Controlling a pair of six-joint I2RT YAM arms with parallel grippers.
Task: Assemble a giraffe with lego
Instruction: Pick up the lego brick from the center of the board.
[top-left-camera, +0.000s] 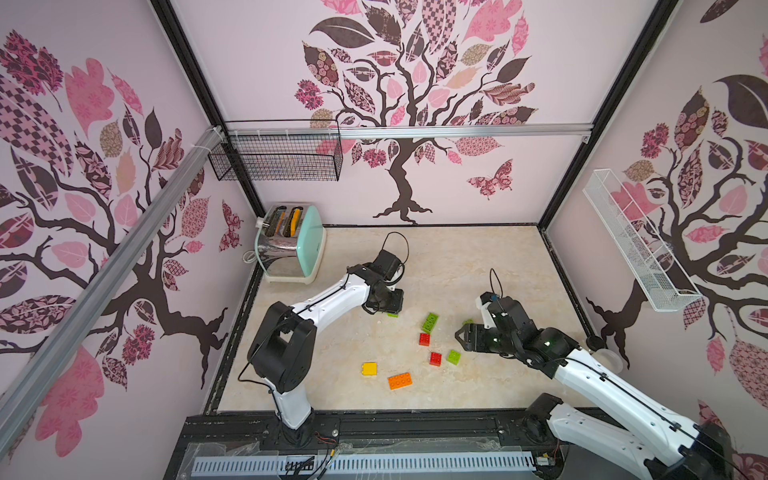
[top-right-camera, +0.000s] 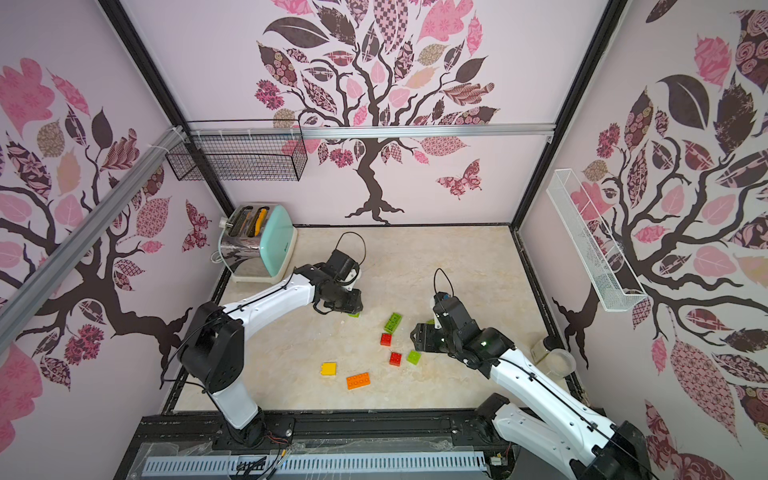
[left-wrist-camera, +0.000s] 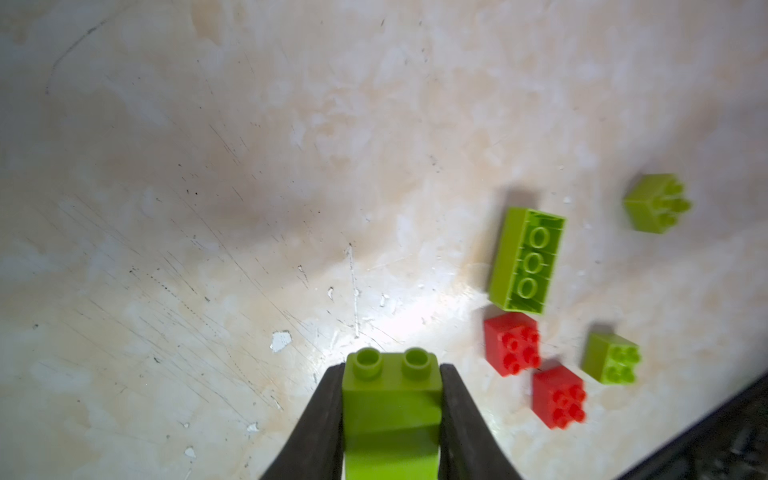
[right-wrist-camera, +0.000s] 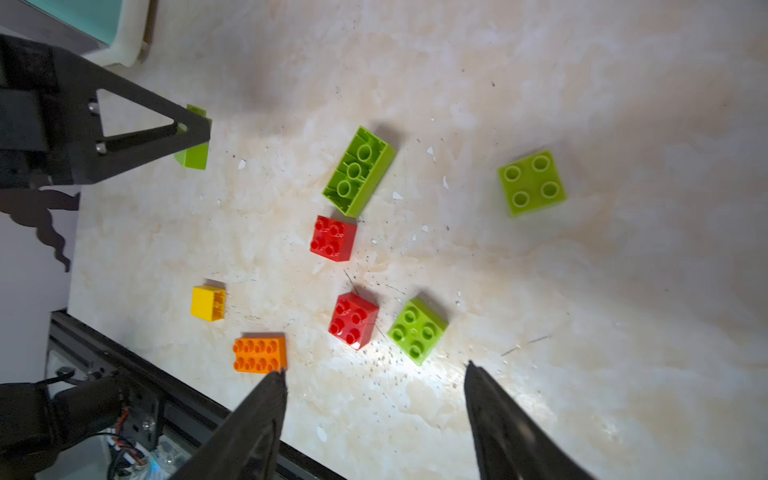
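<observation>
No giraffe is in view; the lego lies as loose bricks. My left gripper (left-wrist-camera: 391, 370) is shut on a lime green brick (left-wrist-camera: 390, 399), low over the table, in both top views (top-left-camera: 388, 307) (top-right-camera: 349, 309). To its right lie a long lime brick (top-left-camera: 430, 323) upside down, two red bricks (top-left-camera: 424, 339) (top-left-camera: 435, 358), a small lime brick (top-left-camera: 454, 356), a yellow brick (top-left-camera: 369, 369) and an orange brick (top-left-camera: 400, 380). My right gripper (right-wrist-camera: 376, 368) hangs open and empty near the small lime brick (right-wrist-camera: 417, 330). Another lime brick (right-wrist-camera: 532, 183) lies beyond it.
A mint toaster (top-left-camera: 291, 245) stands at the back left corner. A clear cup (top-left-camera: 609, 359) sits by the right wall. A black wire basket (top-left-camera: 276, 156) and a white one (top-left-camera: 640, 241) hang on the walls. A black rail (top-left-camera: 374, 428) borders the front edge.
</observation>
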